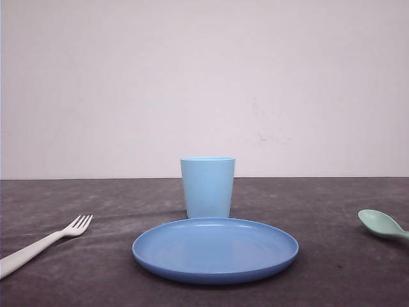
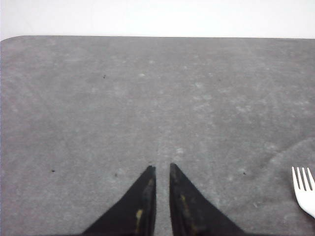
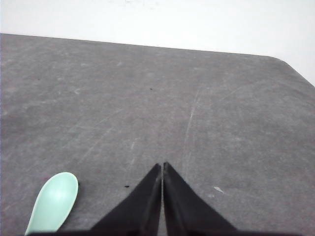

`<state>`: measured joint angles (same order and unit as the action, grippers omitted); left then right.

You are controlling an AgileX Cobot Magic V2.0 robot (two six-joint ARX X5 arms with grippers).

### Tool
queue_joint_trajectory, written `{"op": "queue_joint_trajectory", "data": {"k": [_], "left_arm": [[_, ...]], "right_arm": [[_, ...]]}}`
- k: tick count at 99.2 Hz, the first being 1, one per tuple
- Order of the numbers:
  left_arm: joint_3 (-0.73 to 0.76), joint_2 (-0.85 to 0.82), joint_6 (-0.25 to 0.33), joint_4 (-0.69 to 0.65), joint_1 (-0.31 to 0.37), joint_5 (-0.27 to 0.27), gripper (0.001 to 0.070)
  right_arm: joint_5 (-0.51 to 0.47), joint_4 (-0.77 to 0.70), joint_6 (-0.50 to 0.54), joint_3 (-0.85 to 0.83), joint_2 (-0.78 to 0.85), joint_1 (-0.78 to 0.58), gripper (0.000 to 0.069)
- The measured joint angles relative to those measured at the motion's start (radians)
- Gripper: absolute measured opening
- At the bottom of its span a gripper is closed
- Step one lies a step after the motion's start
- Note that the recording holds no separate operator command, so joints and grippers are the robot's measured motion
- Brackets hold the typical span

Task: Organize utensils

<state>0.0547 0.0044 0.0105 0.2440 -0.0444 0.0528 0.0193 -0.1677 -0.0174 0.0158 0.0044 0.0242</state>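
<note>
While both my end effectors hover closed and empty, utensils lie apart.
Fork left, spoon right, plate between; left end effector, right end effector above the surface.

**Three cameras over one table**

The front camera sits low, near table height, facing the far wall across the plate and cup. Each wrist camera looks down and forward along its closed fingers toward the table's far edge, close to the surface. The left wrist view shares the fork with the front view; the right wrist view shares the spoon.
</note>
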Motion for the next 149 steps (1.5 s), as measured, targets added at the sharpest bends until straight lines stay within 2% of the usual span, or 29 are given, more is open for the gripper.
{"op": "queue_joint_trajectory", "data": {"k": [83, 93, 101, 112, 133, 139, 149], "left_arm": [[-0.003, 0.0, 0.002, -0.009, 0.0, 0.0, 0.0025], [-0.004, 0.0, 0.05, -0.012, 0.0, 0.0, 0.0025], [-0.004, 0.0, 0.11, -0.012, 0.0, 0.0, 0.0025], [-0.004, 0.0, 0.156, -0.013, 0.0, 0.0, 0.0025], [-0.004, 0.0, 0.264, -0.012, 0.0, -0.001, 0.0025], [-0.003, 0.0, 0.289, -0.01, 0.0, -0.012, 0.0025], [0.024, 0.023, 0.339, 0.023, 0.0, -0.063, 0.0025]], "right_arm": [[0.008, 0.018, 0.007, 0.0, 0.0, 0.0, 0.0004], [0.019, 0.029, 0.061, 0.0, 0.0, 0.0, 0.0004], [0.036, 0.029, 0.148, 0.0, 0.0, 0.0, 0.0004], [0.056, 0.029, 0.262, 0.0, 0.0, 0.0, 0.0004], [0.061, 0.058, 0.384, 0.001, 0.0, 0.0, 0.0004], [0.061, 0.024, 0.414, 0.017, 0.003, 0.0, 0.0004], [0.062, -0.027, 0.438, 0.102, 0.049, 0.0, 0.0004]]}}
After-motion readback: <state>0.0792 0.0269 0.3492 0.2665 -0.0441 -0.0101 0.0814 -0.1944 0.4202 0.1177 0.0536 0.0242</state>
